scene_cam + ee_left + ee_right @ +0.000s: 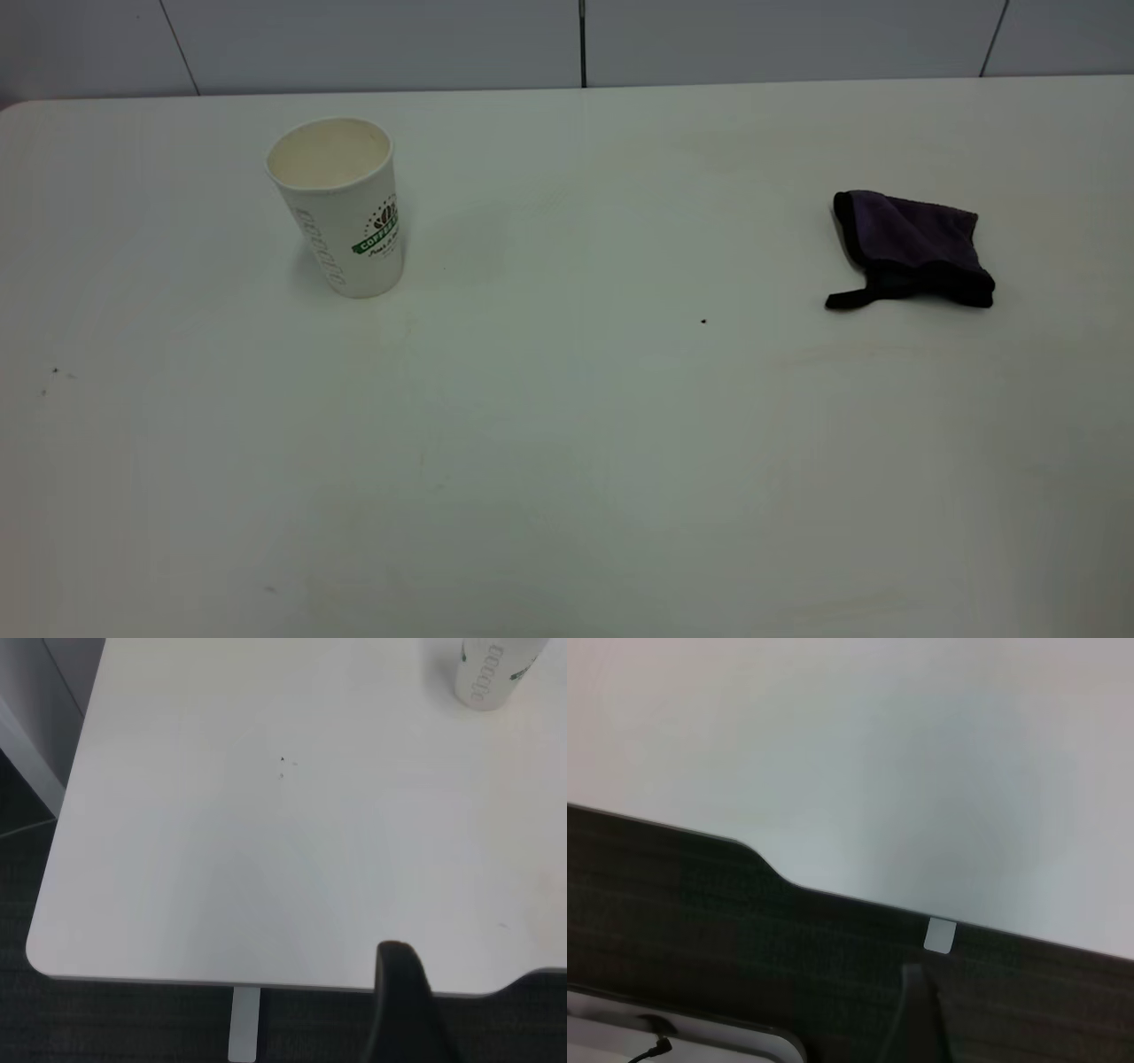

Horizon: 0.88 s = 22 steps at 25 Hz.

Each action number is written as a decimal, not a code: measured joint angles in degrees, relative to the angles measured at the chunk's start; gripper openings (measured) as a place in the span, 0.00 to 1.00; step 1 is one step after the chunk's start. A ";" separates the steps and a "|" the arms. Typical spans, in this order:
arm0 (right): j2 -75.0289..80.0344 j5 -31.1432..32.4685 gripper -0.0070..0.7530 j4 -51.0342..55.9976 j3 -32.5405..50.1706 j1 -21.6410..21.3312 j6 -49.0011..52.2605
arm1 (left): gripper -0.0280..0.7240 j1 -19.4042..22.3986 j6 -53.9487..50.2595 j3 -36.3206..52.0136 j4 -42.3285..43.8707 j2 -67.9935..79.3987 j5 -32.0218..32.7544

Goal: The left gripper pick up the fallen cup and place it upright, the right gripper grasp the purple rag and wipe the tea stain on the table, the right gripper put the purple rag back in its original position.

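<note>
A white table (567, 425) runs back to a pale panelled wall (372, 40). In the exterior view the paper cup (341, 208) stands upright on the left half of the table, mouth up, its green logo facing forward. The purple rag (912, 248) lies folded and rumpled well apart from it on the right half, a dark edging strip trailing from one corner. No clear tea stain shows on the surface, only a few tiny dark specks. Neither arm appears in this view, so by the look of it the task is at or close to its end.

The left wrist view looks over the table's corner, with the cup's lower part at the frame's edge. A single dark finger of the left gripper (407, 1005) shows against the table edge; I cannot tell whether it is open or shut.

The right wrist view shows the table rim above dark flooring. One dark finger of the right gripper (921, 1014) shows; again I cannot tell its state.

The cup is probably light, thin-walled and easily crushed or tipped, so a gentle hold across its mid-wall would suit. The rag is soft and limp; pinching a raised fold would take it best.
</note>
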 joint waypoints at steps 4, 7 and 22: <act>0.00 0.00 0.80 0.00 0.12 0.00 -0.05 | 0.66 0.00 0.00 0.00 0.00 0.00 0.00; 0.00 0.00 0.73 0.68 0.30 0.00 -0.05 | 0.66 0.00 0.00 0.00 0.00 0.00 0.00; -1.37 0.00 0.47 0.68 0.36 -2.47 -0.05 | 0.66 0.00 0.00 0.00 0.00 0.00 0.00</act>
